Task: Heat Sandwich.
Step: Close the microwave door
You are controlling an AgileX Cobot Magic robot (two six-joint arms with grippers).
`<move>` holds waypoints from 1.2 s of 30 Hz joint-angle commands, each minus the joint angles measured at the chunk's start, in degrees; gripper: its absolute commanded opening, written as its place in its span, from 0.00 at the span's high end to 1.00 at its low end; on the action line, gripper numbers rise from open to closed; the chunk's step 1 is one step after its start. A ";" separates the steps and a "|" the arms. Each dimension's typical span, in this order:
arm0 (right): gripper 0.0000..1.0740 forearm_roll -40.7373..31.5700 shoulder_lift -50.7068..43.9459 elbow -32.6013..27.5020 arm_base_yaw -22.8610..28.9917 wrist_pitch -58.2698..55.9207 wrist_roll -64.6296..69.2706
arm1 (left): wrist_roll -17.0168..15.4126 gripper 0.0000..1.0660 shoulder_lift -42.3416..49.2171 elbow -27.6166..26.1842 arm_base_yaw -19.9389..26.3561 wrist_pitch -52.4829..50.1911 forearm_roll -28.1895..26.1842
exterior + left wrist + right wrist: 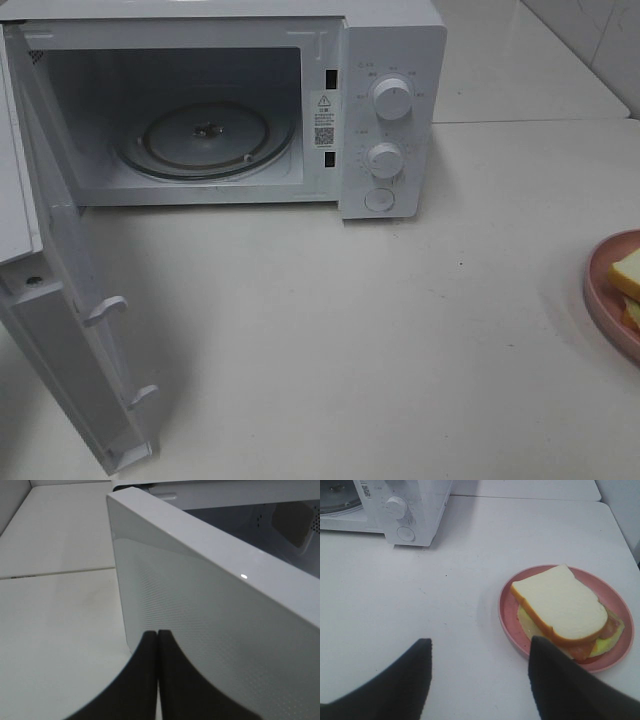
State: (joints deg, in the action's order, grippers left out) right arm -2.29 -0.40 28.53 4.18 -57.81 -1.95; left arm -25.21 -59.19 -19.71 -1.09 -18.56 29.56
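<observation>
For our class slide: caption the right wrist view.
Open right gripper above table beside sandwich on pink plate.

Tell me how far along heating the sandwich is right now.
Done: the white microwave's door stands wide open, showing the bare glass turntable. In hand: the right gripper, fingers apart, hovers beside the round pink plate holding the white-bread sandwich, not gripping it. The left gripper is shut, empty, by the door. Left: move the sandwich inside, close the door, set the dials.
</observation>
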 commanded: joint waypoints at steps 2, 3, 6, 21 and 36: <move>0.46 0.23 -1.38 0.06 0.00 0.69 -0.34 | 4.35 1.00 -3.04 0.17 0.29 -4.13 -2.41; 0.46 0.23 -1.38 0.06 0.00 0.69 -0.34 | 5.27 1.00 -4.01 0.17 0.29 -5.39 -2.86; 0.46 0.23 -1.38 0.06 0.00 0.69 -0.34 | 7.91 1.00 -7.10 0.17 0.29 -10.03 -6.59; 0.46 0.23 -1.38 0.06 0.00 0.69 -0.34 | 16.56 1.00 -18.62 0.17 0.29 -25.15 -13.01; 0.46 0.23 -1.38 0.06 0.00 0.69 -0.34 | 24.47 1.00 -21.08 0.17 0.17 -29.62 -20.86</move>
State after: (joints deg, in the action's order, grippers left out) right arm -2.29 -0.40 28.53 4.18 -57.81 -1.95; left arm -1.26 -80.56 -19.71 -1.09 -46.75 9.91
